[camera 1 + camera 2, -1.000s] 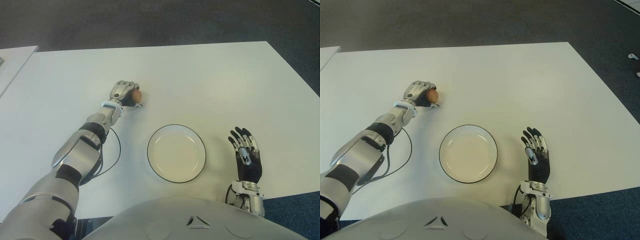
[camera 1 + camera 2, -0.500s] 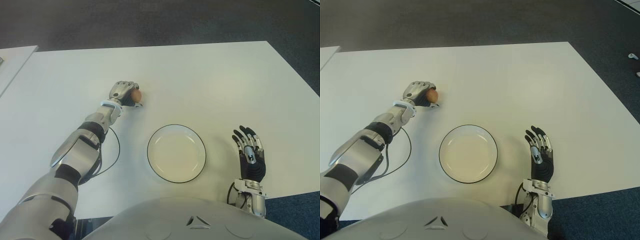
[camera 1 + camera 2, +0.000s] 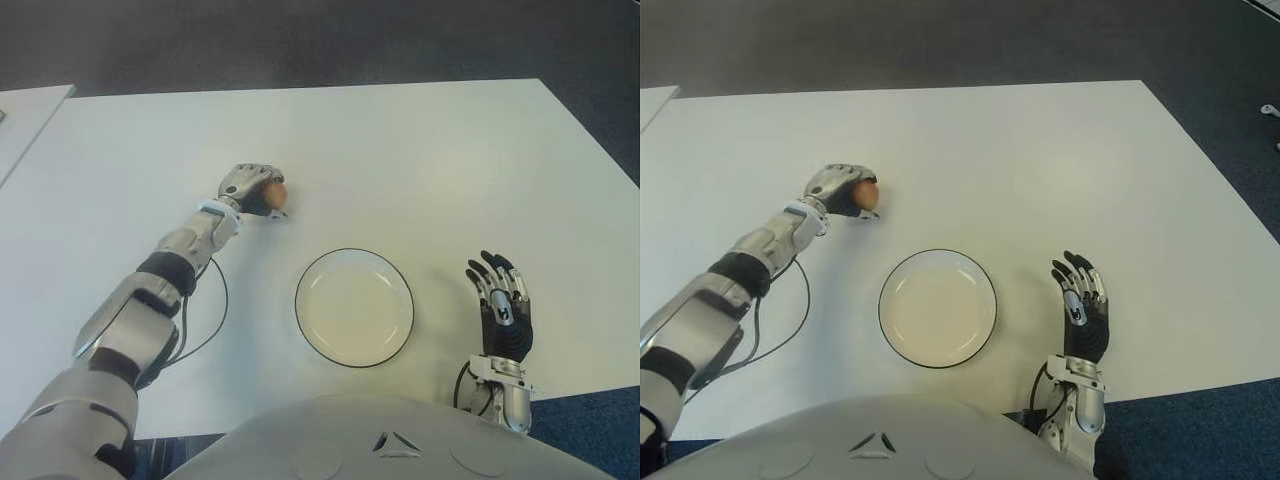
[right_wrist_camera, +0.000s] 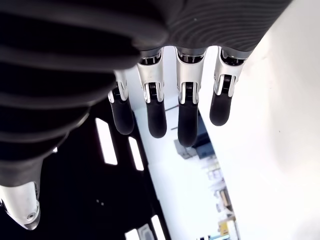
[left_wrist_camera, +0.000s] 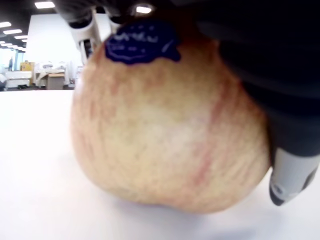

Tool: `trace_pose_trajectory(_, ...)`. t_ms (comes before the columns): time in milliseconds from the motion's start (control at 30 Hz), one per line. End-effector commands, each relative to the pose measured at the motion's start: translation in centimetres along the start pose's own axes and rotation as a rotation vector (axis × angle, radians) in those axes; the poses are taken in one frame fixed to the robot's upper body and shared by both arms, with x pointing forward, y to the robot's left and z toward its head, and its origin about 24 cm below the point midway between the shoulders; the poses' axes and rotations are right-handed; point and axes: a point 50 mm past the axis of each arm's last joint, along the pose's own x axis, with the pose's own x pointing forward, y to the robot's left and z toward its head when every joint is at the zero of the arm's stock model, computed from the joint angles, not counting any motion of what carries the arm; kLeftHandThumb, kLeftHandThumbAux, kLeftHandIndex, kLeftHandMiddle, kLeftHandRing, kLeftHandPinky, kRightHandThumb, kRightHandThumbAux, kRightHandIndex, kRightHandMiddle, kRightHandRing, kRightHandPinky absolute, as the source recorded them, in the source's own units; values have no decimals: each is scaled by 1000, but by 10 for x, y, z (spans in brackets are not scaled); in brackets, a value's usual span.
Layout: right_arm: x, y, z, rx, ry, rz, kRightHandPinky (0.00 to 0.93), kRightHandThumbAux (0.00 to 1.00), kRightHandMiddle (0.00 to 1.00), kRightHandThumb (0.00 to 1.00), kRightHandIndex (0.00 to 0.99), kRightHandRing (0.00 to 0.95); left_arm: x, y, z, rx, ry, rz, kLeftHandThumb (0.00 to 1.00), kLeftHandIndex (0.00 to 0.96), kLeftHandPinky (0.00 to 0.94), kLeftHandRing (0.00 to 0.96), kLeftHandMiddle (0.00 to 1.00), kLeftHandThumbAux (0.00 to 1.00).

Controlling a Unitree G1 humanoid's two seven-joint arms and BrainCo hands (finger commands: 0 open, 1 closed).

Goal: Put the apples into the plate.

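A yellow-red apple [image 3: 274, 192] with a blue sticker [image 5: 141, 41] is held just above the white table [image 3: 400, 160], up and to the left of the plate. My left hand [image 3: 252, 189] is curled around it; in the left wrist view the apple [image 5: 165, 130] fills the picture with dark fingers [image 5: 280, 115] wrapped over it, its underside just clear of the table. The white plate [image 3: 353, 306] with a dark rim lies near the table's front, with nothing on it. My right hand [image 3: 500, 310] shows to the right of the plate, fingers [image 4: 155, 107] spread and holding nothing.
A black cable [image 3: 205, 320] loops on the table beside my left forearm. Dark carpet [image 3: 300, 40] lies beyond the table's far edge. Another white surface's corner [image 3: 25, 110] shows at the far left.
My left forearm has swung slightly, the hand and apple edging a little right. My right hand has barely moved.
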Motion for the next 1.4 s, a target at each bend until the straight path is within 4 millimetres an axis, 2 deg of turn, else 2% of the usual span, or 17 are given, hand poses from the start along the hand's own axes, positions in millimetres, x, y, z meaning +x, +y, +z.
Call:
trace_pose_trajectory(33,-4,-1,-9,11,39,-8,225,585,310,263,218,271,-1,62,15,-13,-123,138,749,442,810,856,865,697)
trace_pose_trajectory(100,-4,-1,-11,10,50,-7,220,586,308,275,219,268,-2,74,16,-9,-138,176,748,442,795,854,863,698)
trace_pose_trajectory(333,-6,0,-19,11,87,-10,203,588,303,311,224,256,-9,96,21,-16,-174,255,748,442,790,850,859,699)
trace_pose_trajectory(533,-8,1,-23,3,102,-3,185,590,293,324,224,241,-14,102,33,36,-196,244,750,442,790,851,861,699)
trace_pose_trajectory(833,-10,2,-27,-21,103,1,186,607,287,301,219,235,-24,102,49,43,-233,232,753,443,779,861,881,697)
trace_pose_trajectory(967,-11,2,-28,-28,103,3,177,615,286,292,216,235,-30,101,61,50,-275,216,754,443,695,857,886,697)
trace_pose_trajectory(1033,-11,1,-29,-33,105,3,173,621,286,284,215,233,-34,99,71,48,-298,208,754,443,616,851,889,697)
trace_pose_trajectory(1067,-11,1,-29,-34,107,3,173,623,286,283,215,233,-38,97,79,43,-317,202,754,443,598,850,890,697)
trace_pose_trajectory(1133,-12,1,-30,-36,109,2,170,629,284,276,215,231,-44,93,96,32,-353,193,755,443,498,839,892,696)
trace_pose_trajectory(1233,-12,1,-31,-38,108,3,169,634,282,272,215,228,-53,89,118,18,-405,188,755,443,477,829,891,696)
trace_pose_trajectory(1267,-12,2,-31,-40,108,4,168,634,281,271,215,228,-58,86,131,29,-453,189,755,444,513,828,888,695)
trace_pose_trajectory(1333,-12,2,-31,-41,107,4,167,635,280,269,215,226,-67,83,147,64,-525,195,755,444,674,832,876,694)
trace_pose_trajectory(1400,-12,3,-32,-42,106,3,169,635,279,268,215,225,-72,83,152,116,-569,201,755,444,747,840,873,693)
